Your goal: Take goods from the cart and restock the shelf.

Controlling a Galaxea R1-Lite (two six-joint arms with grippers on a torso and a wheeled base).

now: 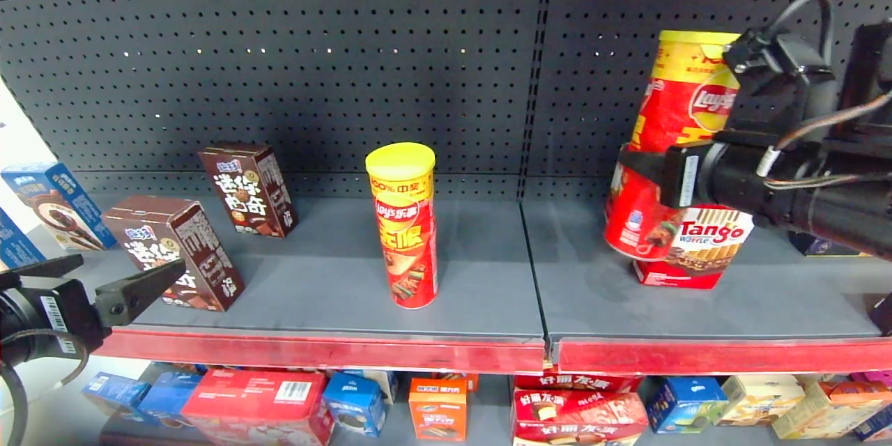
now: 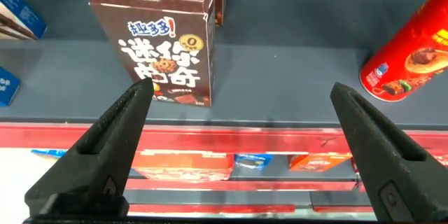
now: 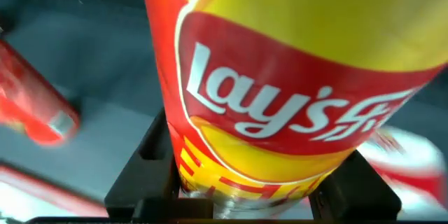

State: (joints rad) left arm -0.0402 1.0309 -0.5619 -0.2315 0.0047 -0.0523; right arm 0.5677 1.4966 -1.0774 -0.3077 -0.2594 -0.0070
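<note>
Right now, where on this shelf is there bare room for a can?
Bare shelf lies between the upright can and the wafer box, and between that can and the brown boxes. Crowded around the wafer box and held can.

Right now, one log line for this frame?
right hand: shut on chips can, over shelf | left hand: open, near brown box

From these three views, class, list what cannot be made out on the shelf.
Held can: base partly hiding wafer box, head view.
Dark box: head view, covered by right arm.
Blue box: head view, cut by left edge.
Wafer box: blurred in right wrist view.
</note>
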